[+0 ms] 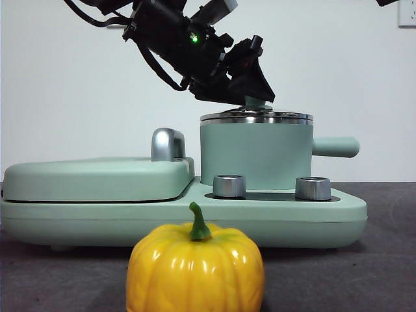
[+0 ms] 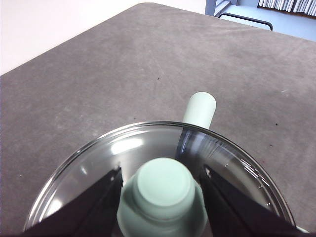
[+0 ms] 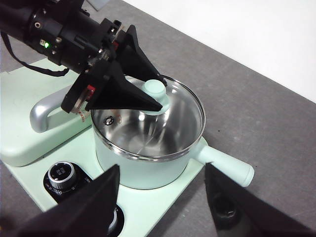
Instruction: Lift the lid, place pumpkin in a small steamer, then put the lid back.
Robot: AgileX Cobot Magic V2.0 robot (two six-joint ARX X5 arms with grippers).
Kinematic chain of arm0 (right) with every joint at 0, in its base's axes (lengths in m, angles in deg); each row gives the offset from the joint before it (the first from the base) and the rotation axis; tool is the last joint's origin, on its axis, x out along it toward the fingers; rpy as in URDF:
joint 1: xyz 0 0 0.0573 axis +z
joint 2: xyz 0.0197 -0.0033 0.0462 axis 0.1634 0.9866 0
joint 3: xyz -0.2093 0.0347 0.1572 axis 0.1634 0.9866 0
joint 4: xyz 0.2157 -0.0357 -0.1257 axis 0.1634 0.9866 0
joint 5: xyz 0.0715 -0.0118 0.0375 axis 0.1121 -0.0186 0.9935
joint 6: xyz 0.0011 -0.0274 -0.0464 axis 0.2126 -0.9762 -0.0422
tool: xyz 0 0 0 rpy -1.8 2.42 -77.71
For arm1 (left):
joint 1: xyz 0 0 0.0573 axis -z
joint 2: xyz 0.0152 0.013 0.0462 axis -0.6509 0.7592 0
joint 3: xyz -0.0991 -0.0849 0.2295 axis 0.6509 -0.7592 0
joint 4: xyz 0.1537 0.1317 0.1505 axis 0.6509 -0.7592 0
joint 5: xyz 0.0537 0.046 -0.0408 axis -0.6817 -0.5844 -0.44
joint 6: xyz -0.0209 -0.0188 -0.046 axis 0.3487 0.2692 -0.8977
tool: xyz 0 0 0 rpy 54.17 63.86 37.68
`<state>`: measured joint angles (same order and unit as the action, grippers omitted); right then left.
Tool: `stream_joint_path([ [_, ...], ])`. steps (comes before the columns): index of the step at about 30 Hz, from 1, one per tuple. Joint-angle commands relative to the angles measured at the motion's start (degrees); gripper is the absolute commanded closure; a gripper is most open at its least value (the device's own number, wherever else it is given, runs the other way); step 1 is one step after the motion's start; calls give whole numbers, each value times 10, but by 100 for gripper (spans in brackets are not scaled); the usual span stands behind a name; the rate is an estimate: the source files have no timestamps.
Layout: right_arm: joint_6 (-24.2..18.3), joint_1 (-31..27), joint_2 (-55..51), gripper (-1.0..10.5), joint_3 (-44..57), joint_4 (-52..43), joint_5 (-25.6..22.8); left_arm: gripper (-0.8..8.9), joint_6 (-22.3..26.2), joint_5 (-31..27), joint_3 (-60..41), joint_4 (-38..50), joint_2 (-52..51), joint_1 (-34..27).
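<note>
Left gripper (image 3: 154,95) jaws straddle the round glass lid's (image 3: 185,116) mint-green knob (image 2: 164,185), seemingly not yet clamped, lid seated on the mint-green cylindrical steamer pot (image 1: 255,156)

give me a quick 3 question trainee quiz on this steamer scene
1. True or false: the lid is already off the small steamer.
2. Which gripper has its jaws either side of the lid's knob? A) left gripper B) right gripper
3. Fill in: the pumpkin sits on the ____, in front of the cooker base.

Key
1. False: the lid sits on the steamer's rim.
2. A. The right gripper hangs open above the cooker, holding nothing.
3. Table.
</note>
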<state>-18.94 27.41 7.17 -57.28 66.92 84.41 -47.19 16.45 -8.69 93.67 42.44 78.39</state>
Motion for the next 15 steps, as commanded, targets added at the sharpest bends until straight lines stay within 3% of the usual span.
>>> stream_joint_path([
  [1,7,2,4,674,-11,-6,-2,685,-2,-2,12,8,10,5],
  [3,6,2,4,674,-11,-6,-2,817,-3,-2,12,8,10,5],
  [15,5,2,4,674,-11,-6,-2,803,-2,-3,12,4,6,5],
])
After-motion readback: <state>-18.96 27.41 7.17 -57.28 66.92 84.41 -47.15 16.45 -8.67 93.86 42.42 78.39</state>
